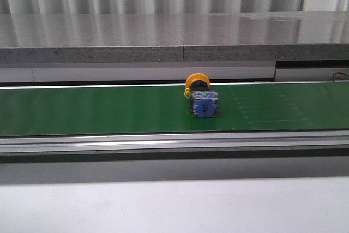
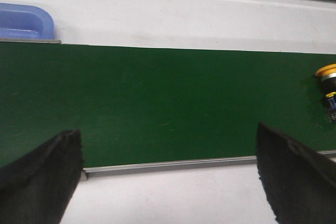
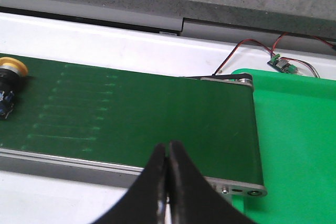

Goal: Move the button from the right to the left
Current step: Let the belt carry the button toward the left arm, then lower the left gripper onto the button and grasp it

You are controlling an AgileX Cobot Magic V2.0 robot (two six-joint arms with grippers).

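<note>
The button lies on the green conveyor belt a little right of centre, yellow-orange ring to the back and blue square face toward me. It also shows at the edge of the left wrist view and of the right wrist view. My left gripper is open and empty, above the belt's near rail, well apart from the button. My right gripper is shut and empty, over the belt's near edge close to its right end. Neither gripper shows in the front view.
A grey stone ledge runs behind the belt. A metal rail edges the belt in front. A blue bin stands behind the belt's left part. A bright green surface and a wired circuit board lie past the belt's right end.
</note>
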